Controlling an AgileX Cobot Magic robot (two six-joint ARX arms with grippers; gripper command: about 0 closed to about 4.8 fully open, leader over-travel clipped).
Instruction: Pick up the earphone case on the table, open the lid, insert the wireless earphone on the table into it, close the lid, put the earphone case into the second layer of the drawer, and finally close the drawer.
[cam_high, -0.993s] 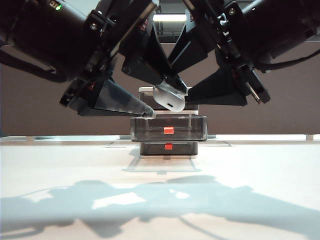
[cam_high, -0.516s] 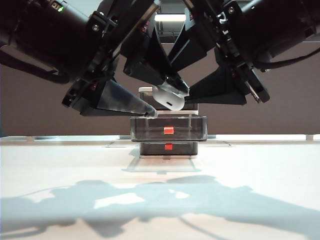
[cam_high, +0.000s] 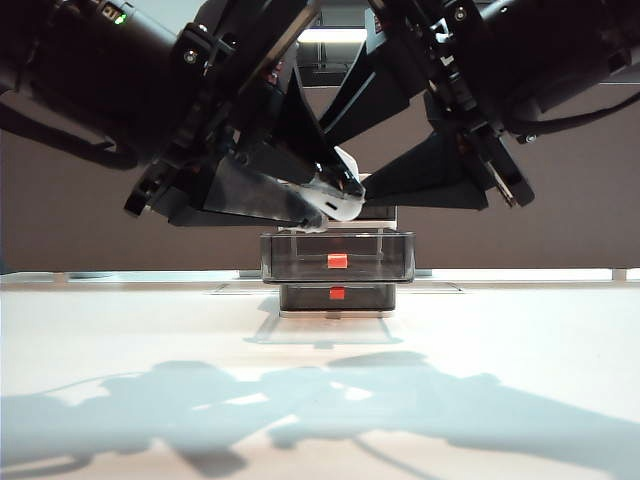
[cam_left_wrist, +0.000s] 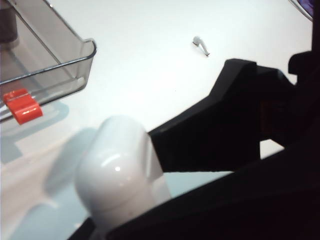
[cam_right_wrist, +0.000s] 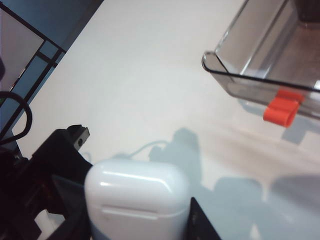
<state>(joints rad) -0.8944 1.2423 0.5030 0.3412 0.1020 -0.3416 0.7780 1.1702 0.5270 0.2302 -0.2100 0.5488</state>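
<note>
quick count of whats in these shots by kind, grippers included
earphone case: 1
wireless earphone lying on the table: 1
drawer units: 1
red tabs in the exterior view: 2
grippers: 2, left gripper and right gripper, both at the case
total: 7

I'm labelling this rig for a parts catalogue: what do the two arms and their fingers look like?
Both arms are matte black. The left gripper and right gripper have long wedge-shaped black fingers. The left arm shows a small green light; a black cable loops off the right arm.
</note>
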